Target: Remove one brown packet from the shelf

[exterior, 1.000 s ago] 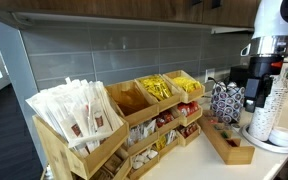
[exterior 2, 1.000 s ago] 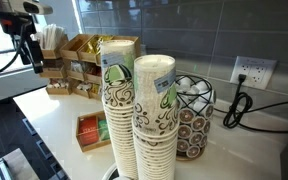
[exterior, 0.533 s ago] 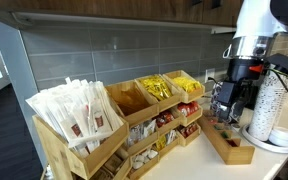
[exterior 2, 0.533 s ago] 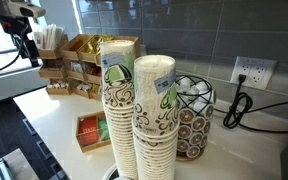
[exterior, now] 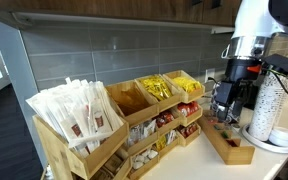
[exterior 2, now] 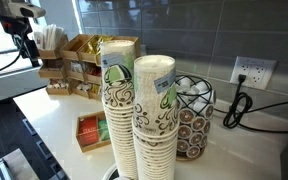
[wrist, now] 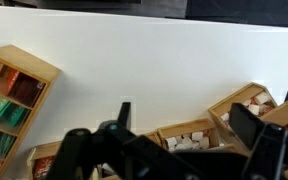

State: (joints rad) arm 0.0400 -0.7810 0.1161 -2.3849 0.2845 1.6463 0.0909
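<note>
The shelf is a light wooden tiered rack in both exterior views, seen smaller at the far left. The brown packets fill a top bin between the white paper-wrapped sticks and the yellow sachets. My gripper hangs to the right of the shelf, off to one side of the small tray, apart from the packets. It also shows in an exterior view. In the wrist view the gripper is open and empty over bins of white packets. No brown packet shows there.
A small low wooden tray lies off to one side of my gripper and also shows in the wrist view. Stacked paper cups stand at the right, large in the foreground. A wire pod holder and wall outlet stand nearby.
Over the last second the arm moved left toward the shelf. In the last half second it has hardly moved. The gripper stays open.
</note>
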